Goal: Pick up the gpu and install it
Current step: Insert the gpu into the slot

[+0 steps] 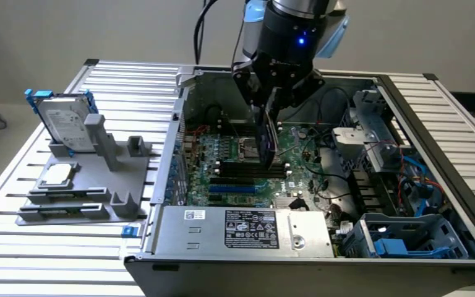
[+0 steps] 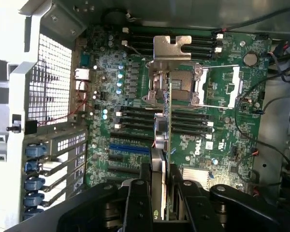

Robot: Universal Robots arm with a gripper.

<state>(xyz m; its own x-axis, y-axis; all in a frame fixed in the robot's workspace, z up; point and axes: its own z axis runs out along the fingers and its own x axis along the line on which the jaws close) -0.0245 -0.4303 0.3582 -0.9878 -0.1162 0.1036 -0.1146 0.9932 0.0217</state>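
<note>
The gripper hangs inside the open computer case with its 2 fingers closed narrowly on the gpu, pinching the card by its 2 flat faces at 1 end. The card is held edge-on over the motherboard. In the wrist view the gpu runs away from the gripper across the black memory slots to its silvery bracket, which sits over the CPU socket. The blue expansion slot lies just beside it, empty. Whether the lower edge touches the board cannot be told. The card looks light, thin and stiff but fragile. A grip on the flat faces, clear of the contact edge, seems soundest, though 1 narrow pinch may let it pivot.
</note>
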